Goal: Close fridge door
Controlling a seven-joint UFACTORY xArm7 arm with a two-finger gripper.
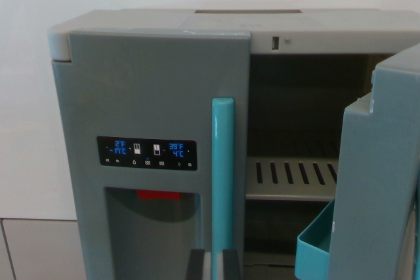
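A grey toy fridge (pixel 151 83) fills the wrist view. Its left door (pixel 144 109) is shut and carries a teal vertical handle (pixel 222 162) and a black display panel (pixel 147 153). The right door (pixel 380 181) stands open, swung toward me on the wrist view's right, with a teal door shelf (pixel 314 247) on its inner side. Behind it the dark compartment shows a slotted grey shelf (pixel 292 178). My gripper (pixel 213 267) is at the bottom edge; only its two dark fingertips (pixel 195 265) show, slightly apart, in front of the lower end of the handle.
A white wall (pixel 26 96) lies behind and to the left of the fridge. The dispenser recess (pixel 154 227) with a red tab sits below the display. The fridge top (pixel 262 21) has a rectangular slot.
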